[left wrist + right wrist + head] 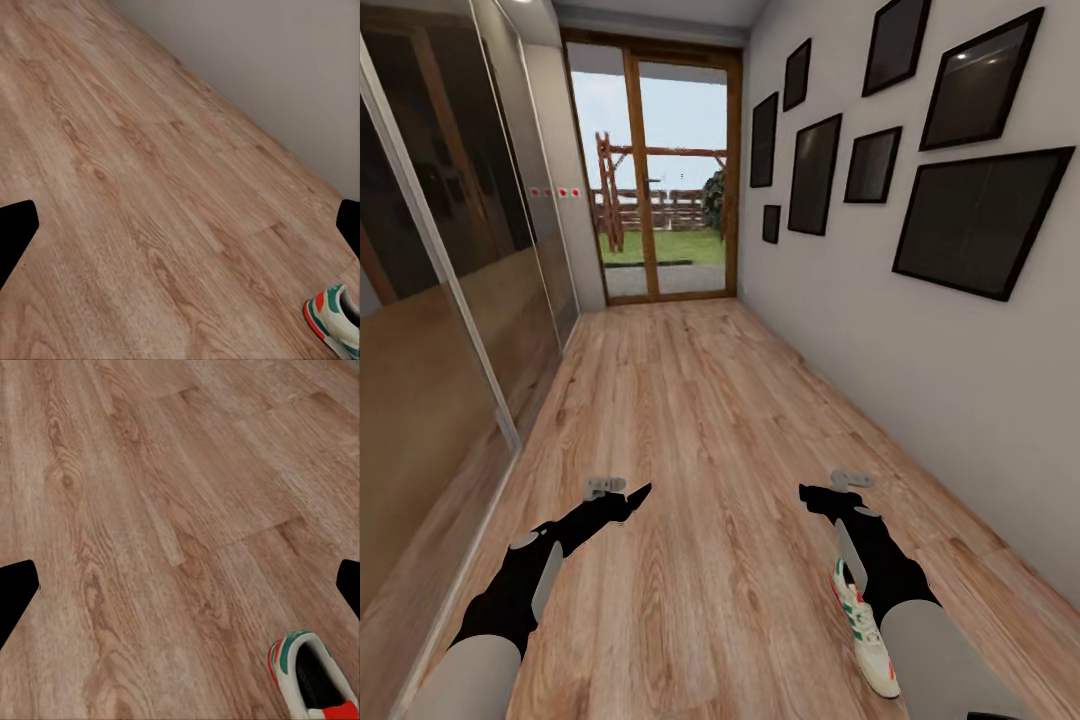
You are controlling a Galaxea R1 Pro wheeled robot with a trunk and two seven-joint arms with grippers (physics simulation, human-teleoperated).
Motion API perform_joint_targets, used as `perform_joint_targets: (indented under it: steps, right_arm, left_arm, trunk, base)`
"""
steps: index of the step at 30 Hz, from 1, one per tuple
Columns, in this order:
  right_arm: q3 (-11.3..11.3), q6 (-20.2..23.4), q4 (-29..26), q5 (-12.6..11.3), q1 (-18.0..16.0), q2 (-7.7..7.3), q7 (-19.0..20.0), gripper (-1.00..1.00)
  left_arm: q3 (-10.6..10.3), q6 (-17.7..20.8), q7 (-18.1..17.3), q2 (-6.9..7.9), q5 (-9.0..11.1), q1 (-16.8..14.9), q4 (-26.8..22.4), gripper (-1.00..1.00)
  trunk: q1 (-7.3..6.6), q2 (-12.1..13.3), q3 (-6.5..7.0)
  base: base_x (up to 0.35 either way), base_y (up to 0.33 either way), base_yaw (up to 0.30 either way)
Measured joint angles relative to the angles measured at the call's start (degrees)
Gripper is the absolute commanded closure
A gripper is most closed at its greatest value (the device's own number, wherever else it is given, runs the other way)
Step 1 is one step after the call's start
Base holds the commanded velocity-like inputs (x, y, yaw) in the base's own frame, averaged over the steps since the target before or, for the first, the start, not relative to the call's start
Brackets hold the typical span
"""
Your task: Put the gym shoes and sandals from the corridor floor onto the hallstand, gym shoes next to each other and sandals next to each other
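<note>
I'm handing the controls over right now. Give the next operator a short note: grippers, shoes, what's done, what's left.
Left gripper: open, empty, over bare corridor floor.
Right gripper: open, empty.
One gym shoe lies on the floor under the right forearm, near the right-hand wall; its heel end also shows in the right wrist view.
From here I can see no other shoe, sandal or the hallstand.
Done: nothing confirmed on the rack.
Left: likely grab this shoe first, then find the rest and the rack.

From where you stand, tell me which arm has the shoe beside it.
The right arm: the white sneaker lies on the floor against it, well away from the left arm.
</note>
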Motion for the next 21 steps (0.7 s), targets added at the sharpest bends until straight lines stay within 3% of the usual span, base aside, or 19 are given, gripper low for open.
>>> perform_joint_targets:
  steps: [21]
  right_arm:
    - [-0.07,0.0,0.0,0.0,0.0,0.0,0.0,-1.0]
  left_arm:
    - [0.0,0.0,0.0,0.0,0.0,-0.02,0.0,-1.0]
  trunk:
    - [0.0,0.0,0.0]
  base:
    - [0.317,0.17,0.0]
